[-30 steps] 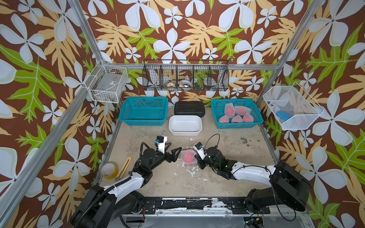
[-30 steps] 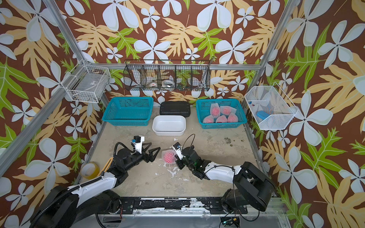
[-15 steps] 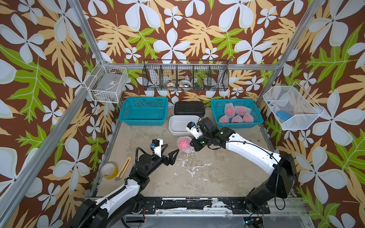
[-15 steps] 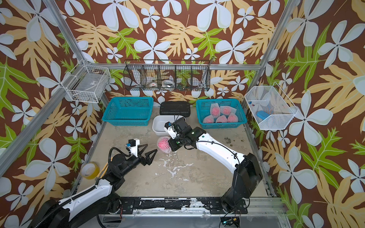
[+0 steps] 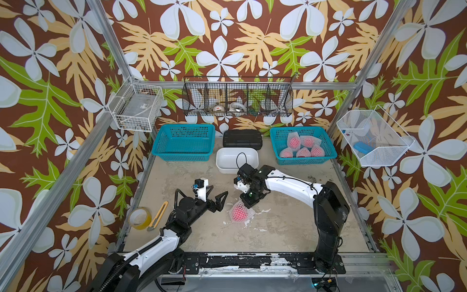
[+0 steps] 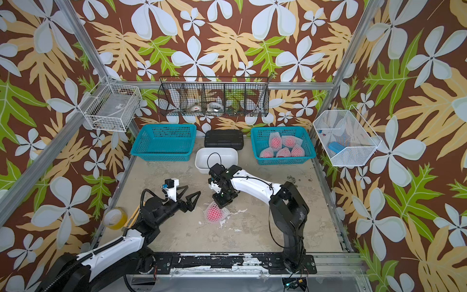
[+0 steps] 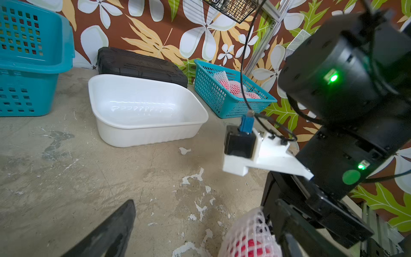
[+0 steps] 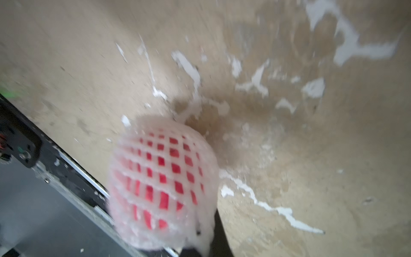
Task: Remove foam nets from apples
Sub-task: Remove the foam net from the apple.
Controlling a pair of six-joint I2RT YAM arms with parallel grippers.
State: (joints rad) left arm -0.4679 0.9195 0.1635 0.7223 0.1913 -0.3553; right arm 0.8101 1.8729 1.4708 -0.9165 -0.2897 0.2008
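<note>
A red apple (image 5: 237,213) in a white foam net (image 5: 249,215) hangs at the table's middle, low over the surface or touching it. My right gripper (image 5: 249,203) points down from above and is shut on the net's upper end. In the right wrist view the netted apple (image 8: 160,184) is blurred and the net's end (image 8: 200,229) is pinched at the gripper (image 8: 198,249). My left gripper (image 5: 217,196) stands open just left of the apple, apart from it. The left wrist view shows both fingers (image 7: 111,233) and the netted apple (image 7: 246,240). Several more netted apples (image 5: 302,148) lie in the right teal basket (image 5: 326,141).
An empty teal basket (image 5: 184,144) stands at the back left, with a white tub (image 5: 237,158) and a black case (image 5: 242,137) at the back centre. A tape roll (image 5: 139,218) and a yellow knife (image 5: 158,212) lie at the left edge. Wire baskets hang on the walls.
The right arm lifted the netted apple toward the white tub, then brought it back down to the table's middle, held by the net. The left arm shifted slightly and stayed open.
</note>
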